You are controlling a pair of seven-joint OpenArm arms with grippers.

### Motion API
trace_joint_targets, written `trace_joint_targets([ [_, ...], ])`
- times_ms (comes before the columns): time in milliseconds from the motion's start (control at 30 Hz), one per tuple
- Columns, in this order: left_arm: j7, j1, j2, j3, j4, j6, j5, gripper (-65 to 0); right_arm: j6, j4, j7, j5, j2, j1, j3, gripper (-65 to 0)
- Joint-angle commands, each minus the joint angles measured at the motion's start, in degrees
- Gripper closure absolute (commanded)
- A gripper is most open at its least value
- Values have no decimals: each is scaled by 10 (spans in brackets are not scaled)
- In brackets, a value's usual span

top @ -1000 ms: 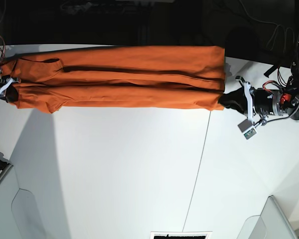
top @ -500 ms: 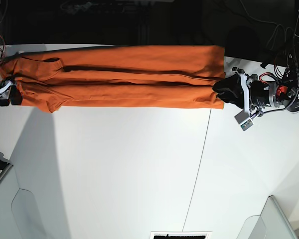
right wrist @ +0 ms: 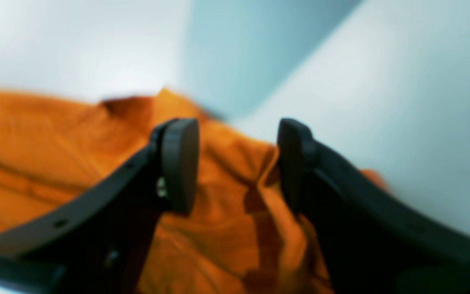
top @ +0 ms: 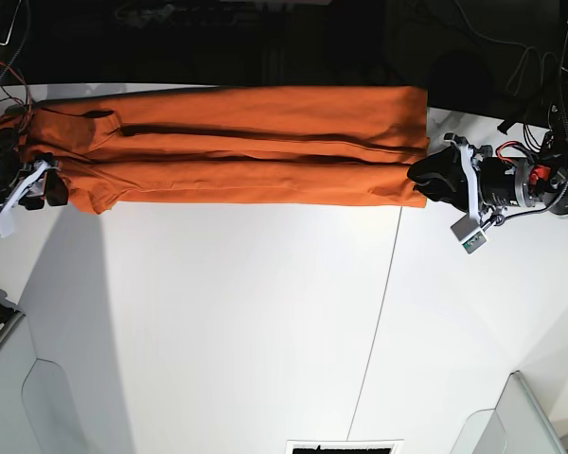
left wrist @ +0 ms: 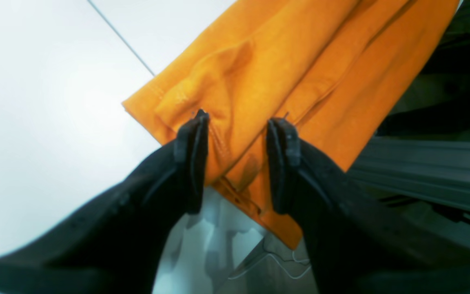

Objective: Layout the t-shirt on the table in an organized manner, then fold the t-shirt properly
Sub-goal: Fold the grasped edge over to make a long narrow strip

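The orange t-shirt (top: 256, 142) lies along the far edge of the white table (top: 265, 322), folded lengthwise into a long narrow strip. My left gripper (top: 424, 178) is at the strip's right end. In the left wrist view it (left wrist: 239, 122) is open, its fingers astride the hem of the t-shirt (left wrist: 300, 61) without pinching it. My right gripper (top: 52, 192) sits at the strip's left end by the sleeves. The blurred right wrist view shows it (right wrist: 235, 134) open over rumpled t-shirt cloth (right wrist: 55, 143).
A thin dark seam (top: 379, 312) crosses the table from the shirt's right end toward the front. Grey bins stand at the front right corner (top: 521, 416) and the front left corner (top: 28, 397). Cables (top: 549, 123) hang behind the left arm. Beyond the far edge it is dark.
Both grippers have opened and let go of the shirt's ends. The left gripper shifted slightly over the hem; the right gripper moved a little to the right, toward the sleeve.
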Motion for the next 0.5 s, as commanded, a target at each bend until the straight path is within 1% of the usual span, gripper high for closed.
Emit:
trace_joint_targets([
  [0,-10,-8,-11,-7,7,-3,-10,-267,0,9,11,2,14,9,-4,-280],
  [33,-10,-8,-11,-7,7,-3,-9,-267,0,9,11,0,14,9,-12,-236],
  [133,-10,-8,-11,-7,7,-3,0,-267,0,9,9,8,14,9,-16,-39],
  [167,-10,-8,-11,-7,7,-3,4,-267,0,9,6,12,14,9,-16,0],
  [233,-10,-8,-11,-7,7,-3,10,-267,-1,12,-7,25,14,9,-16,0],
  [367,-11,-8,-11,-7,7,-3,12,-267,0,36,-61,60,14,6,-6,0],
  [467,-14,-8,-11,-7,7,-3,16,-269,0,76,-73,63,14,-16,22,0],
])
